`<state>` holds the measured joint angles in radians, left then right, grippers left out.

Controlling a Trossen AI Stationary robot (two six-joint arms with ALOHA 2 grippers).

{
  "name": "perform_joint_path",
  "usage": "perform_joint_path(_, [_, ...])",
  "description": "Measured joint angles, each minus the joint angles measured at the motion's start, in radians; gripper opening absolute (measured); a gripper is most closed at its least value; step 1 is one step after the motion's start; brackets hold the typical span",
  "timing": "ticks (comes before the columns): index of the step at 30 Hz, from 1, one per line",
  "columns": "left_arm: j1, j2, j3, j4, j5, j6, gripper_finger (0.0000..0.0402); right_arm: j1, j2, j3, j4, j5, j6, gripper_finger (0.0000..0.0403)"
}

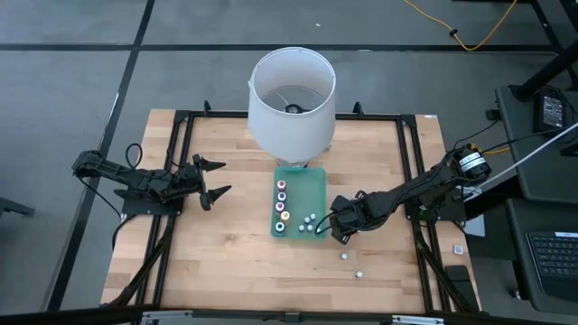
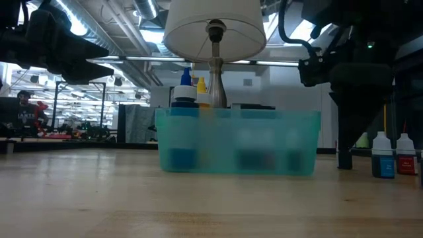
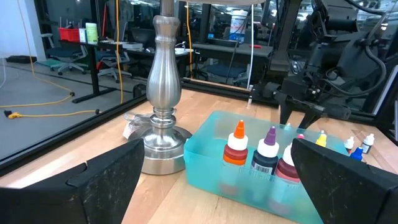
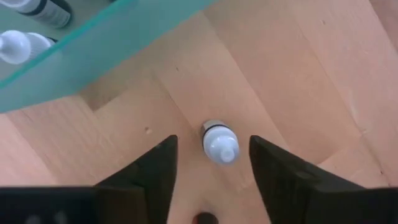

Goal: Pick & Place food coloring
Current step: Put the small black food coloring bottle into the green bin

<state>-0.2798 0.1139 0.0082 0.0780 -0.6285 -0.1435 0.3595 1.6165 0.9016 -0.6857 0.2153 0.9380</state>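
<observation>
Several food coloring bottles point(image 1: 282, 200) stand upright in a teal bin point(image 1: 314, 185) at the table's middle. Their orange, purple and yellow caps show in the left wrist view point(image 3: 268, 146). One white-capped bottle point(image 4: 219, 144) stands on the wood just outside the bin's wall. My right gripper point(image 4: 212, 149) points down over it, open, one finger on either side with a gap on each side. In the high view this gripper point(image 1: 334, 230) hides that bottle. Two more bottles point(image 1: 344, 256) point(image 1: 359, 272) stand nearer the table's near edge. My left gripper point(image 1: 217, 179) waits open, left of the bin.
A lamp with a white shade point(image 1: 291, 99) stands on the far side of the bin, its metal base point(image 3: 163, 134) close to the bin's wall. Black frame rails point(image 1: 411, 171) run along the table's sides. Bare wood point(image 1: 217, 262) lies at the near left.
</observation>
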Motion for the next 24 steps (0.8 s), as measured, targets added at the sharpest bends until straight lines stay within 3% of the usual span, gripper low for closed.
perform_joint_path(17, [0.000, 0.000, 0.000, 0.000, 0.000, 0.000, 0.0400, -0.003, -0.001, 0.001, 0.009, 0.038, -0.050, 0.0058])
perform_joint_path(24, [0.000, 0.000, 0.000, 0.000, 0.000, 0.000, 0.0400, -0.004, -0.001, 0.002, 0.001, 0.024, -0.052, 0.0080])
